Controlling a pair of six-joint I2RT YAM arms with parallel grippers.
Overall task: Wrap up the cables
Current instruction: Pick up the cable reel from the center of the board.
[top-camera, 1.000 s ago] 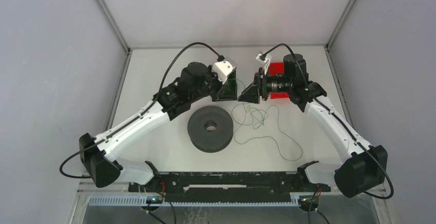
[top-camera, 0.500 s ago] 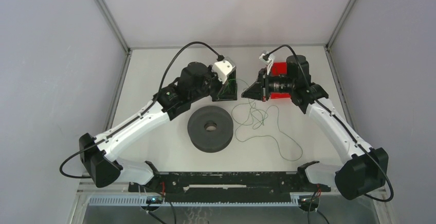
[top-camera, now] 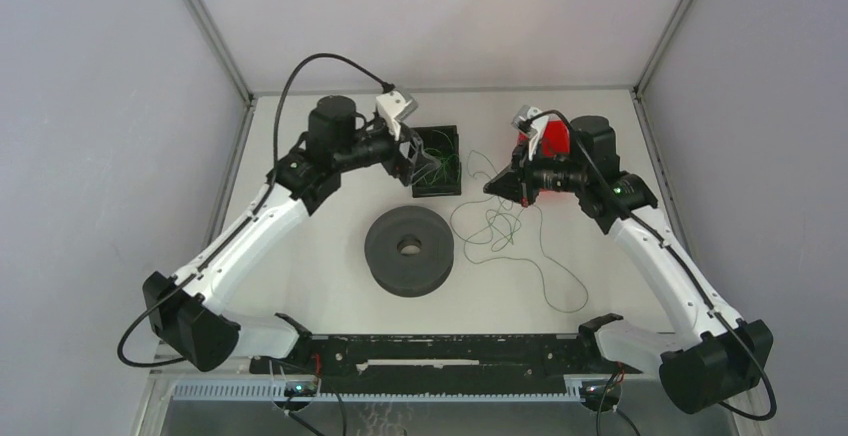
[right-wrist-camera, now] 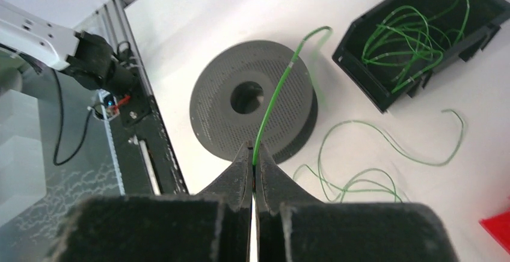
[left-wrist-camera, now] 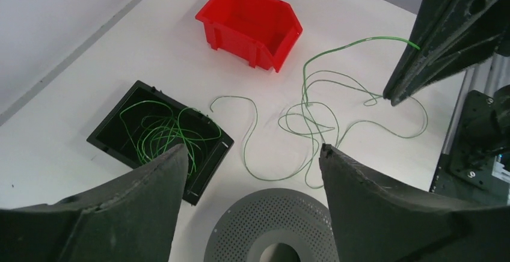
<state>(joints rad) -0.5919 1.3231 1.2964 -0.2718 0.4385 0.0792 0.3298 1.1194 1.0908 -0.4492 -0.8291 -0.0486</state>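
Observation:
Thin green cables lie in loose loops [top-camera: 500, 228] on the white table, right of a grey perforated spool [top-camera: 385, 256]. My right gripper [top-camera: 494, 184] is shut on one green cable [right-wrist-camera: 278, 97], which arcs up from its fingertips [right-wrist-camera: 253, 149] over the spool [right-wrist-camera: 210, 103]. The left wrist view shows that gripper's dark fingers [left-wrist-camera: 433, 51] pinching the cable end [left-wrist-camera: 361, 41] above the loops [left-wrist-camera: 325, 115]. My left gripper [top-camera: 418, 161] stands open and holds nothing [left-wrist-camera: 252, 151], beside a black bin [top-camera: 450, 141] with more green cables [left-wrist-camera: 159, 133].
A red bin [top-camera: 556, 139] stands behind the right gripper, empty in the left wrist view [left-wrist-camera: 249, 24]. The black bin [right-wrist-camera: 367, 63] sits at the back centre. A black rail [top-camera: 430, 351] runs along the near edge between the arm bases. Grey walls close in both sides.
My left gripper has opened and turned a little. My right gripper has shut on a green cable and shifted slightly right.

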